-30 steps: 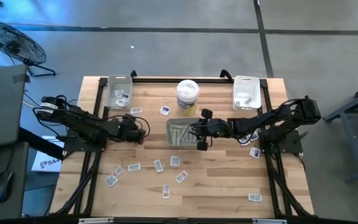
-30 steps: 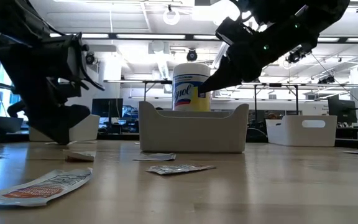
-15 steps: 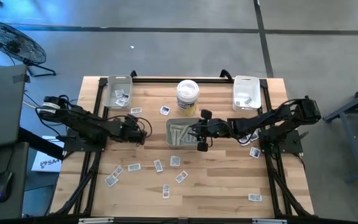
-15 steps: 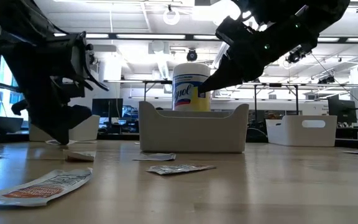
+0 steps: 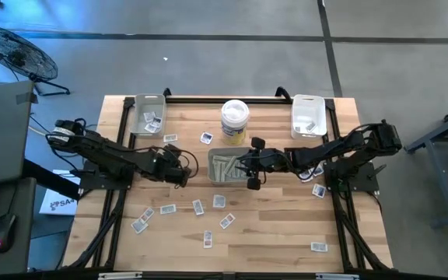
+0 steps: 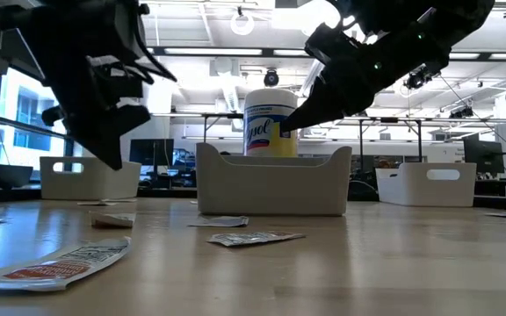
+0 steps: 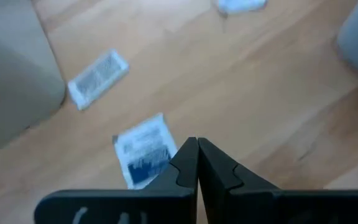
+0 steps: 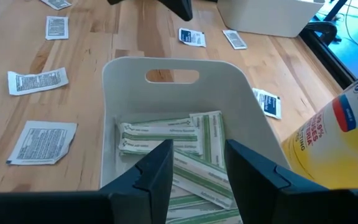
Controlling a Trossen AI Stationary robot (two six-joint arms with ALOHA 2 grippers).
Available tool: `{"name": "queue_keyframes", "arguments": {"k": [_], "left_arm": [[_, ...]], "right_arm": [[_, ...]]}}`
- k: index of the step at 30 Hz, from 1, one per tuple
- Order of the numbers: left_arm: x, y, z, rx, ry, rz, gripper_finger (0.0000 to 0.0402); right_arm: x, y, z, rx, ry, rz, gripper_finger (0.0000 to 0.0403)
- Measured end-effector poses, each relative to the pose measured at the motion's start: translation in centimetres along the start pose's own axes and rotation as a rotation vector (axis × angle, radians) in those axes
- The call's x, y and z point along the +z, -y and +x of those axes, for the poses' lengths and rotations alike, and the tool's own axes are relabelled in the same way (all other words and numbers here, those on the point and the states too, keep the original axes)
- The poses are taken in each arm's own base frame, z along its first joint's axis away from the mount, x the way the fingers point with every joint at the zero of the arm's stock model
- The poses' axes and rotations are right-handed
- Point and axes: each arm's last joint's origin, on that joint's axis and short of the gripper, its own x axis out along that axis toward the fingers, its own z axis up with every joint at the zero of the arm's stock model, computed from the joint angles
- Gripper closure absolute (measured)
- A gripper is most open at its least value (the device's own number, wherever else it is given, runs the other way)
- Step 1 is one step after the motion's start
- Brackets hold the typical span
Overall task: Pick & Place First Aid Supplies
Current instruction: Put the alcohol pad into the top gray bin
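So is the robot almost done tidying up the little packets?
Not yet. Some strips already lie in the middle tray. The left gripper is shut with nothing visibly in it; the right gripper hangs open over that tray. Many loose packets are scattered on the table.

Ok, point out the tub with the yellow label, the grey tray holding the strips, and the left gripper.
Tub [image 5: 234,111], high view, white lid.
Grey tray [image 5: 211,166], high view, left rim.
Left gripper [image 7: 197,144], left wrist view, closed fingertips.
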Motion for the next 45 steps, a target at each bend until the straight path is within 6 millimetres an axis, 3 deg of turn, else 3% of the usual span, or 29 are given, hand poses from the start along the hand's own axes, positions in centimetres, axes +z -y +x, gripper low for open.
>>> {"name": "queue_keyframes", "arguments": {"k": [5,13,17,37,45], "left_arm": [[-0.8,-0.4,0.7,0.000,-0.007,-0.032,0.0389],[-1.9,-1.0,1.7,0.004,-0.008,-0.035,0.0302],[-2.7,-1.5,2.4,0.004,-0.021,-0.050,0.0280],[-4.8,-2.8,4.3,-0.030,0.049,-0.095,0.0279],[-5.2,-4.1,5.5,0.000,0.012,-0.183,0.0351]], "right_arm": [[0.0,0.0,0.0,0.005,-0.001,0.012,0.0265],[0.0,-0.1,0.0,0.026,0.000,0.030,0.0265],[0.0,-0.1,0.0,0.026,0.000,0.036,0.0265],[0.0,-0.1,0.0,0.026,0.000,0.036,0.0265],[0.0,-0.1,0.0,0.027,0.000,0.041,0.0265]]}}
